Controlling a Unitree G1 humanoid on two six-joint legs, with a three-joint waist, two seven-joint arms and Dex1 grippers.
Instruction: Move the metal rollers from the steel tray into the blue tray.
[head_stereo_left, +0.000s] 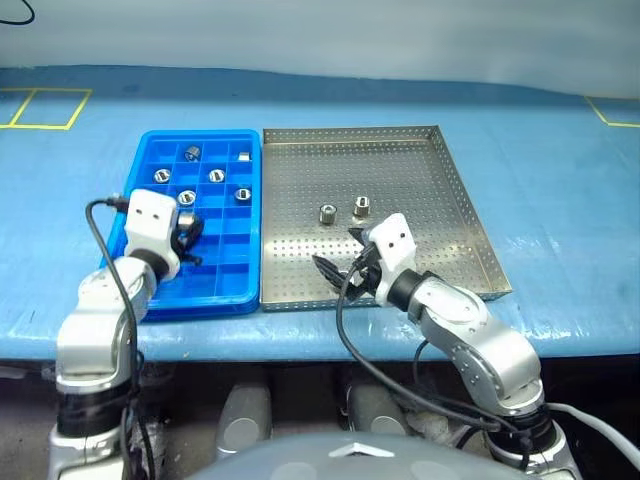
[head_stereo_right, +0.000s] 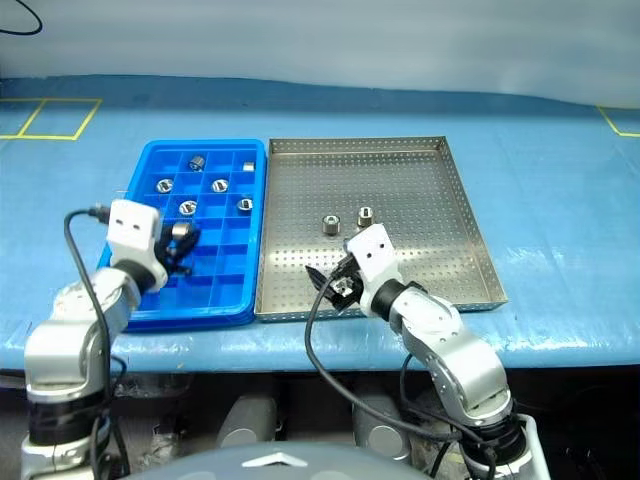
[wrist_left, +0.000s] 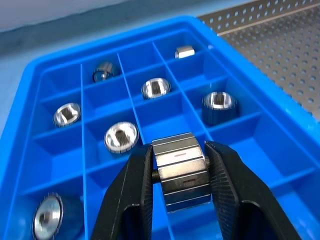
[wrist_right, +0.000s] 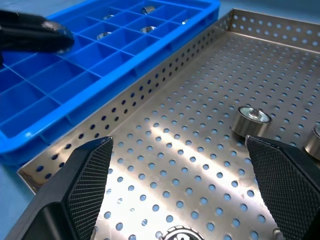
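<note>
Between gripper (wrist_left: 180, 200) fingers, shiny faceted roller (wrist_left: 181, 170)

The two head cameras are looking forward and down over the desk (head_stereo_left: 560, 300), sharing both trays — the blue tray (head_stereo_left: 236, 290) and the steel tray (head_stereo_left: 470, 250). The left wrist camera is sitting close above the blue compartments; the right wrist camera is skimming low over the perforated floor — catching the blue tray's edge too.

Tabletop (head_stereo_left: 560, 200): blue covering, yellow tape outlines at the far left and far right corners. Lying directly on it: one blue tray (head_stereo_left: 235, 295) of square compartments, left; one steel tray (head_stereo_left: 470, 215), perforated with a low rim, right. Trays side by side, long edges touching or nearly so.
</note>
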